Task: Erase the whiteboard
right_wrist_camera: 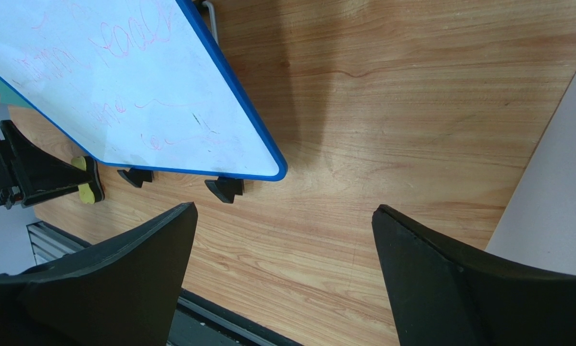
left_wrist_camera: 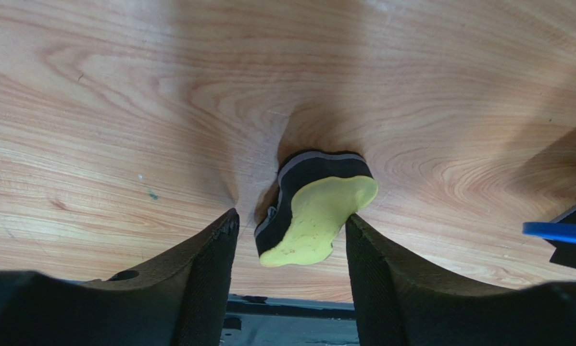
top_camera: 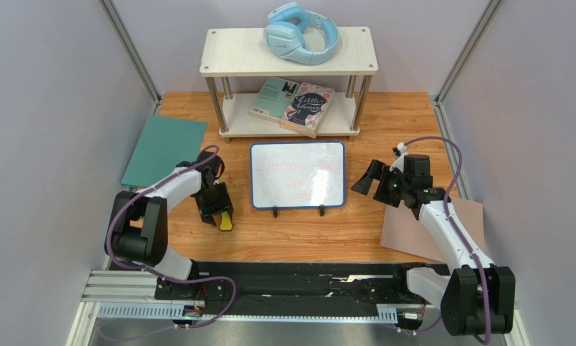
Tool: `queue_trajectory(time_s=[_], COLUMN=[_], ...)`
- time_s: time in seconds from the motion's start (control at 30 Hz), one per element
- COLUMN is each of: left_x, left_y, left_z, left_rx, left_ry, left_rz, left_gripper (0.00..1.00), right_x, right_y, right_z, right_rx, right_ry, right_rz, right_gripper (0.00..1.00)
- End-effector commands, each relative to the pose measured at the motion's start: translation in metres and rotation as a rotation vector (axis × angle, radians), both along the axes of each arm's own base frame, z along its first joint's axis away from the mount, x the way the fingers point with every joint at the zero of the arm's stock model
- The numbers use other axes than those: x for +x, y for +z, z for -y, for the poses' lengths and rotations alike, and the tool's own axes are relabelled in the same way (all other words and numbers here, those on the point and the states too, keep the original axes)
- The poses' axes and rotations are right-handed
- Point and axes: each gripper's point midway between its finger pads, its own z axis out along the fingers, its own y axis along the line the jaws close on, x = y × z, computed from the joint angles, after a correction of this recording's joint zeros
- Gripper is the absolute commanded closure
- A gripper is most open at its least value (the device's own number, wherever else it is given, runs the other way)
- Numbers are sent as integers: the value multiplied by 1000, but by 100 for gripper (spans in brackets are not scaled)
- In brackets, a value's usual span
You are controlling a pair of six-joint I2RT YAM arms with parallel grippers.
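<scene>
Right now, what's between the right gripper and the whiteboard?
Nothing: only bare tabletop separates the right gripper from the whiteboard, clear in the top and right wrist views.

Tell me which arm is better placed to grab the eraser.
Left. The left gripper straddles the eraser on the table. The right gripper hangs open past the whiteboard's far side, holding nothing.

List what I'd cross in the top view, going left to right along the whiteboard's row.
The teal sheet → left gripper → whiteboard → right gripper → tan-pink sheet.
</scene>
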Motion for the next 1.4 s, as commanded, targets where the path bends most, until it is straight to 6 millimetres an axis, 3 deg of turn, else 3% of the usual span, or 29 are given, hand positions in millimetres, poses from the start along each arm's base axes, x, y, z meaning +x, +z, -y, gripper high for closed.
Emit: queue_trajectory(time_s=[0.0, 0.1, 0.2, 0.53, 0.8, 1.23, 1.37], left_x=[19, 24, 28, 32, 31, 22, 20], left_y=[6, 8, 11, 27, 21, 2, -6], left_z=[1, 4, 5, 1, 4, 3, 4], left_rx=[21, 19, 23, 90, 137, 162, 167], left_ry=[-22, -34, -38, -89, -137, -153, -165], left_rz=[42, 50, 55, 85, 46, -13, -38], left_gripper=[40, 49, 50, 40, 47, 47, 58], right_x=[7, 8, 7, 7, 7, 9, 10], right_y=[8, 7, 5, -1, -6, -9, -9], right_z=[-5, -5, -5, -4, -4, -4, -4], right_rx=[24, 25, 23, 18, 14, 15, 13], right_ry=[13, 13, 15, 16, 15, 16, 18], right_rz=[42, 39, 36, 22, 8, 3, 6], right_gripper=[3, 3, 4, 4, 5, 5, 5])
